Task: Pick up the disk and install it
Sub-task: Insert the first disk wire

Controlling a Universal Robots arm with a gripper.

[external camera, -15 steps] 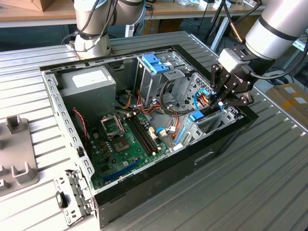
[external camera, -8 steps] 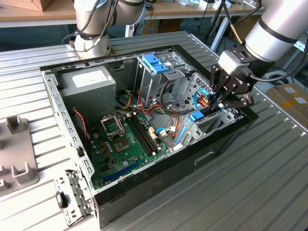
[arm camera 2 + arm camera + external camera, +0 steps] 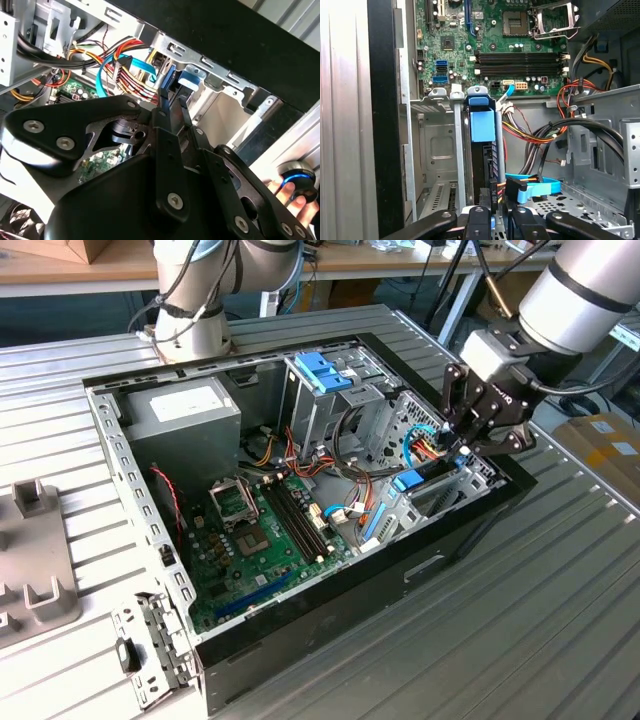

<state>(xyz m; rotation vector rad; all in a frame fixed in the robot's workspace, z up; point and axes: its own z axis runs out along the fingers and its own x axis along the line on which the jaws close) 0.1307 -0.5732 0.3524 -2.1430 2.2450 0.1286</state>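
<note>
Disk [image 3: 482, 150]: flat dark slab with a light-blue plastic frame, standing on edge in a slot of the grey sheet-metal drive bay at the open computer case's [image 3: 130, 500] front corner; its blue tab [image 3: 408, 481] shows in the exterior view.
Gripper [image 3: 462, 440]: black, angular, bolted plates, poised just above the disk's rear edge.
Fingers [image 3: 478, 220]: slim black bars, close together at the disk's end; whether they pinch it, I cannot tell.
Motherboard [image 3: 262, 530]: green, studded, with dark memory slots.
Cables [image 3: 540, 134]: glossy orange, red, yellow bundle beside the bay.
Desk [image 3: 520, 620]: ribbed grey metal.
</note>
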